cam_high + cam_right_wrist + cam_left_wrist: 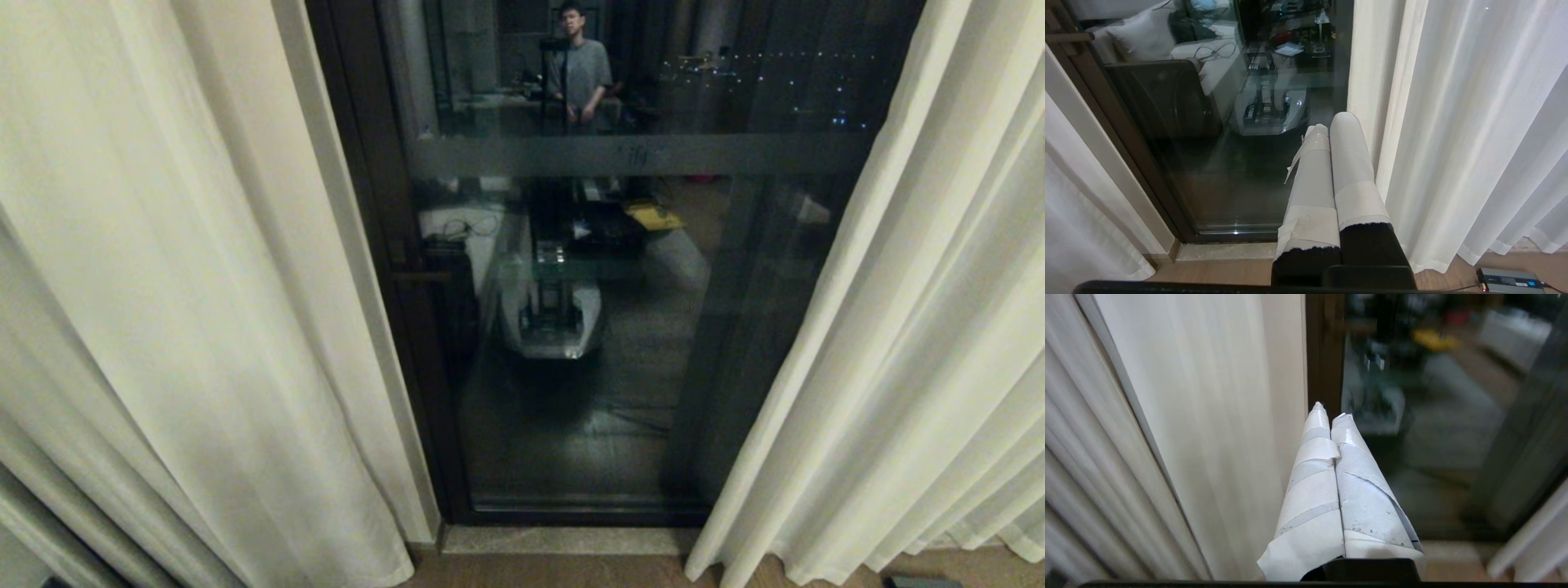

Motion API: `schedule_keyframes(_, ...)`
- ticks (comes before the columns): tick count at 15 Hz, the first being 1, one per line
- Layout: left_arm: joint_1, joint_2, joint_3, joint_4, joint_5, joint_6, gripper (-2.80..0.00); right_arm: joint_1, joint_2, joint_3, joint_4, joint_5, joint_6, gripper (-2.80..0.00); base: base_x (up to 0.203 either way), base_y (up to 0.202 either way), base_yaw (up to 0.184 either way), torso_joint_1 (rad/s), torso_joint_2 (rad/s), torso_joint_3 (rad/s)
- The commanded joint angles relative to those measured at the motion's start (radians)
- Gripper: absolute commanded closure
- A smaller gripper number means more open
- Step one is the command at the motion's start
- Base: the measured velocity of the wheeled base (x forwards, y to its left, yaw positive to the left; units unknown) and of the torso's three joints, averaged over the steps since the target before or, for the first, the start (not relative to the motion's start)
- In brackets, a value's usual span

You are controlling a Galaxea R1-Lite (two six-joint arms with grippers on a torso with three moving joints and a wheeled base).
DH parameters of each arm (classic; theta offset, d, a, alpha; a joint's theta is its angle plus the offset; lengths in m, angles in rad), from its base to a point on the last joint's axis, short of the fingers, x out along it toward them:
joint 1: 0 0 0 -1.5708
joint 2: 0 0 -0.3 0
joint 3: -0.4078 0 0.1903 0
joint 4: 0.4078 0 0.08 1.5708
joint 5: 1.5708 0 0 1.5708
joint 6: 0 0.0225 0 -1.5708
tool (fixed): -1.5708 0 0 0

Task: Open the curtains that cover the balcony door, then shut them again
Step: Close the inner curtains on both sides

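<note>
The curtains hang parted: a left cream panel [180, 310] and a right cream panel [914, 327] frame the bare glass of the balcony door [588, 343], with its dark frame and frosted band. Neither arm shows in the head view. My left gripper [1330, 413], fingers wrapped in white tape, is shut and empty, pointing at the left panel's [1208, 428] inner edge beside the door frame [1323, 355]. My right gripper [1329, 124], also taped, is shut and empty, just beside the right panel's [1453, 134] inner edge, in front of the glass [1216, 163].
A stone sill [563, 541] runs under the door above wood flooring [1216, 271]. A small grey box with a cable [1511, 281] lies on the floor by the right panel's hem. The glass reflects the robot base [551, 314] and a standing person [581, 69].
</note>
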Motion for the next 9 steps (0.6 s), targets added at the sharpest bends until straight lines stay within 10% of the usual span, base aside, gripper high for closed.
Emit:
schedule_keyframes(1,0.001,0.056,-0.066,0.003,0.002,-0.001,0.00,0.001,0.001,0.000,-0.001,0.000,0.001,0.00,0.000,0.000,0.000,0.000,0.00,0.000)
schedule_keyframes(9,0.010,0.708,-0.563,-0.118,0.036,0.001,0.00,0.001,0.001,0.000,-0.001,0.000,0.001,0.00,0.000,0.000,0.000,0.000,0.00,0.000)
